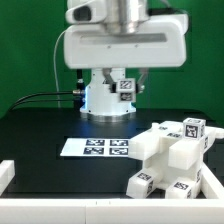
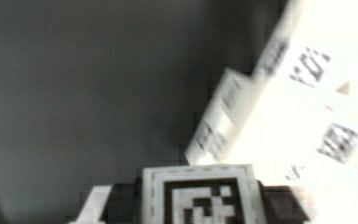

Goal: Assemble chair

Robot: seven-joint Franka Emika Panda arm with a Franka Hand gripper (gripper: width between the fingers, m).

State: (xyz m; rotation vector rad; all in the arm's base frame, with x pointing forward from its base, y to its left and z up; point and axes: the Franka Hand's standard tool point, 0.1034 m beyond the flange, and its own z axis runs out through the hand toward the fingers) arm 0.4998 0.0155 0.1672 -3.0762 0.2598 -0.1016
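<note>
My gripper point(image 1: 127, 80) hangs high over the back of the black table, under the big white hand. It is shut on a small white chair part with a black-and-white tag point(image 1: 126, 87). In the wrist view that part point(image 2: 202, 197) sits between the jaws of the gripper point(image 2: 202, 205), tag facing the camera. The other white chair parts point(image 1: 172, 155), several tagged blocks, lie stacked at the exterior view's lower right. They show blurred in the wrist view point(image 2: 291, 95), well below the held part and off to one side.
The marker board point(image 1: 97, 147) lies flat on the table's middle. The arm's white base point(image 1: 105, 100) stands behind it. A white rail point(image 1: 60, 213) runs along the front edge and the exterior view's left side. A black cable point(image 1: 40, 97) trails at the back left.
</note>
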